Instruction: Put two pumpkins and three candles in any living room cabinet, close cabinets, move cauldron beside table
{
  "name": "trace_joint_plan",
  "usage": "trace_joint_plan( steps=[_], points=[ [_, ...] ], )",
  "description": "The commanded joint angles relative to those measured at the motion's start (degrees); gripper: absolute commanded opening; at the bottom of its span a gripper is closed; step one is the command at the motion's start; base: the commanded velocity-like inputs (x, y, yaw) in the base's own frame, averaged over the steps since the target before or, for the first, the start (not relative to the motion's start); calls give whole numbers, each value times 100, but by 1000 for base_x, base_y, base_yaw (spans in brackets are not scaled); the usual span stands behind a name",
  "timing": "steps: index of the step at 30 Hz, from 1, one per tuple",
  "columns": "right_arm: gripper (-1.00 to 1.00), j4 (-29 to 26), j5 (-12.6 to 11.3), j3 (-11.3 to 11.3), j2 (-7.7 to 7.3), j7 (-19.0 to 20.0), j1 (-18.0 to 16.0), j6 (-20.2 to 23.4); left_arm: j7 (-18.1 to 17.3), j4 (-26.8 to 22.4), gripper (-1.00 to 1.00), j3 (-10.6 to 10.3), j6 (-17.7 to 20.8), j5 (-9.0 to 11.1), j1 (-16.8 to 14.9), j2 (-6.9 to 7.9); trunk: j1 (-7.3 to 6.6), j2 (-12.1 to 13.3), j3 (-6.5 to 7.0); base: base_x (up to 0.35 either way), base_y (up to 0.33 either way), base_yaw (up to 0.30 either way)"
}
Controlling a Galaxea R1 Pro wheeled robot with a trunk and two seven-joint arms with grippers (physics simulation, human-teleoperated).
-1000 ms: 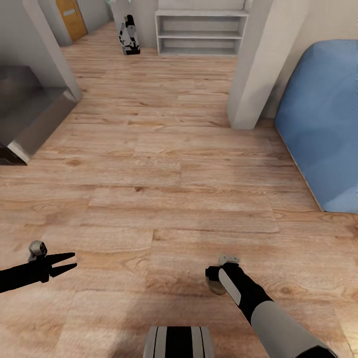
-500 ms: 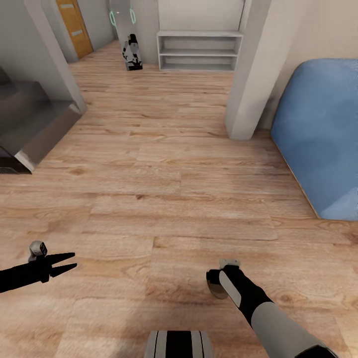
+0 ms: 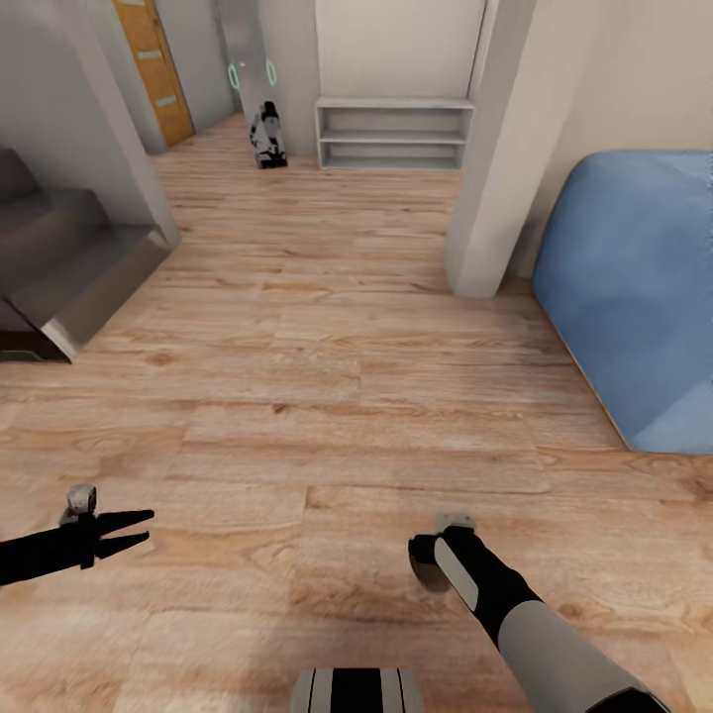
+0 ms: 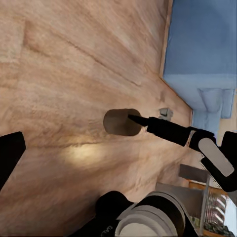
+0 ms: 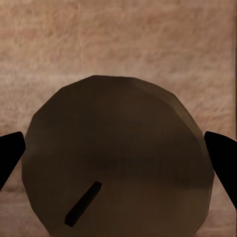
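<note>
Right gripper (image 3: 428, 564) pinching a stubby grey-beige candle (image 5: 116, 158) (wick a dark sliver), left gripper (image 3: 139, 527) slightly spread, grained plank floor (image 3: 327, 396) beneath.

Whole head view tilted upward.

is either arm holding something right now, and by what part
The right gripper holds a candle by its round sides, jaws either side. The left gripper is open, holding nothing.

One candle (image 5: 116, 158); one blue sofa (image 3: 634, 287); one white shelf unit (image 3: 394, 134); one orange door (image 3: 155, 64); two arms.
</note>
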Motion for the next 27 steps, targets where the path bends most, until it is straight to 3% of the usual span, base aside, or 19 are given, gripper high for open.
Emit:
trace_joint_plan(
  steps=[1,4,6,9,10,13,18,21,27],
  points=[
    [-100,-8,-64,32,-4,-56,-2,16,227,0,100,3,53,9,-1,1,-3,0,19,0,0,0],
    [-100,-10,-63,31,-2,-56,-2,21,1285,0,100,18,53,0,-1,-16,-11,4,85,0,0,0],
    [-100,-84,-64,31,4,-60,-2,51,2428,-30,100,22,53,4,-1,-107,-16,7,129,0,0,0],
    [-100,-514,-66,34,91,-70,62,245,3290,-58,100,30,57,11,-1,-232,-24,11,196,0,0,0],
    [-100,-1003,-84,30,128,-72,136,641,3594,-160,100,31,62,9,-1,-306,-26,12,218,0,0,0],
    [-100,-2449,-137,13,162,-79,258,1844,3932,-367,100,26,79,5,-1,-442,-34,16,284,0,0,0],
    [-100,-4010,-171,-9,184,-92,803,2807,4028,-438,100,16,109,5,-1,-491,-47,23,395,0,0,0],
    [-100,-4087,-172,0,183,-92,832,2833,4121,-442,100,3,106,-7,-1,-622,-55,27,462,0,0,0],
    [-100,-4086,-166,-3,173,-92,836,2814,4892,-447,100,8,126,0,-8,-721,-70,35,595,0,0,0]
  ],
)
